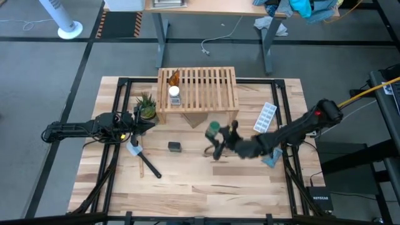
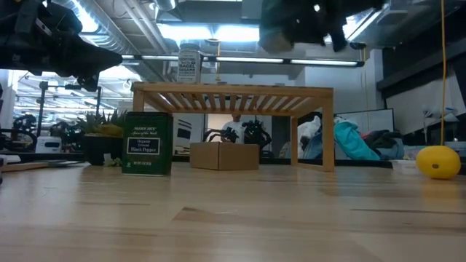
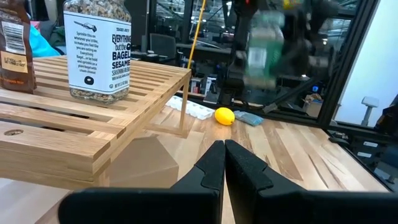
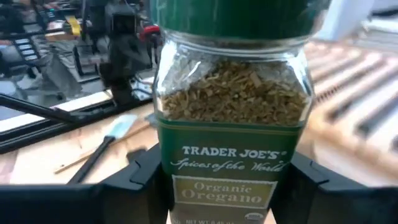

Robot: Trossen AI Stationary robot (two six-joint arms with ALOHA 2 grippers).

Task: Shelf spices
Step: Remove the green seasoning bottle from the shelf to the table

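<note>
The green-lidded jar (image 4: 231, 118) of dried herbs hangs in the air in front of the shelf (image 1: 197, 87), with my right gripper (image 1: 217, 136) shut on it. On the slatted top stand a white-capped jar (image 1: 174, 94) and an amber bottle (image 1: 174, 77), each on its base. The dark squarish tin (image 2: 148, 143) stands on the tabletop left of the held jar. My left gripper (image 3: 224, 165) is shut and waits at the table's left, near the plant (image 1: 147, 106). My right gripper pinches the lower part of the jar's glass body, at the label (image 4: 171, 180), between its two fingers (image 4: 144, 177), one on either side. It reaches in roughly level from the table's right. The jar stands upright in the hold, lid up, lifted clear of the table.
A cardboard box (image 2: 224, 156) sits under the shelf. A white ice-cube tray (image 1: 265, 117) and a blue cloth (image 1: 272, 161) lie at the right, a yellow lemon-like ball (image 2: 439, 161) near them. A dark-handled spatula (image 1: 145, 159) lies near the left arm. Bare tabletop at the near edge.
</note>
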